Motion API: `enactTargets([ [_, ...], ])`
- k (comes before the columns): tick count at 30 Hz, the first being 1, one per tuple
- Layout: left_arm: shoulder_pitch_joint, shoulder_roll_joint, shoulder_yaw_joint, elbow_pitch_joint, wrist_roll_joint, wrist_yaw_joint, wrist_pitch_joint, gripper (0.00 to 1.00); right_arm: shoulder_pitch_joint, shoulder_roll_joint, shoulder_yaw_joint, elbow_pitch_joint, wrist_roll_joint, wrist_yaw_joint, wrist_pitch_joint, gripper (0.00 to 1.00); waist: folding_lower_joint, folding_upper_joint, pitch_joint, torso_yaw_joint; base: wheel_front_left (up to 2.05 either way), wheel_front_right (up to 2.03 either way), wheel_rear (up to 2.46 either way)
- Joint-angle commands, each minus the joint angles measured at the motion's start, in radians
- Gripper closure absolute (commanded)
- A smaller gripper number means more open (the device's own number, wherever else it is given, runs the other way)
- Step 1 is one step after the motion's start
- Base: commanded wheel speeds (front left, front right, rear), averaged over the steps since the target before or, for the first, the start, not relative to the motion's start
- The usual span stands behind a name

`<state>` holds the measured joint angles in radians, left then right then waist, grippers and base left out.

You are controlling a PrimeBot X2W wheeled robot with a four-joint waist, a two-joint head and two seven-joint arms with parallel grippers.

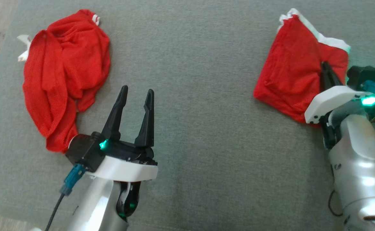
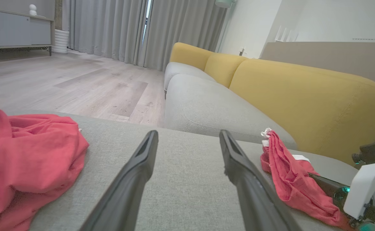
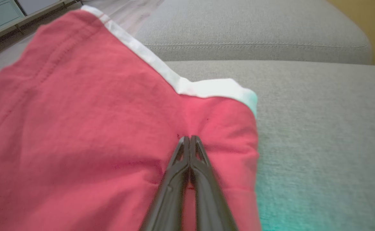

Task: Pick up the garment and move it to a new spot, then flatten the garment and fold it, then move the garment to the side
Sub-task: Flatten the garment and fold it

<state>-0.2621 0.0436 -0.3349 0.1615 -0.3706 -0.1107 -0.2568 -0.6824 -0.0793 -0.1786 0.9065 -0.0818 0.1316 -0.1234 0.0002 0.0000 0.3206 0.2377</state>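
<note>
Nearest, at the lower left of the head view, the left claw hangs over the grey seat with its fingers apart and nothing between them. At the right edge, the right claw has its fingers together. The cloth of the folded garment puckers around the tips, so I judge that it pinches a small fold there. This garment lies at the upper right, with white trim on its far edge. It looks thin, soft and light. It will probably sag and open when lifted, so a pinch through all layers seems safer. The crumpled garment lies at the upper left. A white tag beside it shows no writing that I can read.
</note>
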Motion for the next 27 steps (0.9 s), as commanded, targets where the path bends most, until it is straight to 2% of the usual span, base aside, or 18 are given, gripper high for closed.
enactTargets([
  [1, -0.030, 0.007, 0.021, -0.025, -0.006, 0.009, -0.005, 0.00, -0.042, 0.000, 0.015, -0.008, -0.023, -0.001, -0.022, 1.00, -0.0002, 0.0000, 0.007, 0.014, 0.00, 0.00, 0.00],
  [8, -0.034, 0.007, 0.009, -0.025, -0.017, 0.019, -0.005, 0.00, -0.141, 0.019, 0.030, 0.000, -0.060, -0.001, -0.126, 1.00, -0.0002, 0.0000, 0.005, 0.033, 0.00, 0.00, 0.00],
  [13, -0.045, 0.007, -0.022, -0.034, -0.034, 0.025, -0.005, 0.00, -0.188, 0.027, 0.095, 0.051, -0.083, -0.001, -0.132, 1.00, -0.0002, 0.0000, 0.023, 0.059, 0.00, 0.00, 0.00],
  [18, -0.054, 0.007, -0.041, -0.035, -0.047, 0.032, -0.005, 0.00, -0.218, 0.029, 0.136, 0.171, -0.104, -0.001, -0.083, 1.00, -0.0002, 0.0000, 0.036, 0.081, 0.00, 0.00, 0.00],
  [23, -0.052, 0.007, -0.031, -0.033, -0.049, 0.038, -0.005, 0.00, -0.229, 0.029, 0.201, 0.261, -0.059, -0.001, -0.084, 1.00, -0.0002, 0.0000, 0.032, 0.077, 0.00, 0.00, 0.00],
  [27, -0.045, 0.007, -0.004, -0.026, -0.036, 0.037, -0.005, 0.00, -0.233, 0.029, 0.265, 0.257, 0.030, -0.001, -0.121, 1.00, -0.0002, 0.0000, 0.013, 0.044, 0.00, 0.00, 0.00],
])
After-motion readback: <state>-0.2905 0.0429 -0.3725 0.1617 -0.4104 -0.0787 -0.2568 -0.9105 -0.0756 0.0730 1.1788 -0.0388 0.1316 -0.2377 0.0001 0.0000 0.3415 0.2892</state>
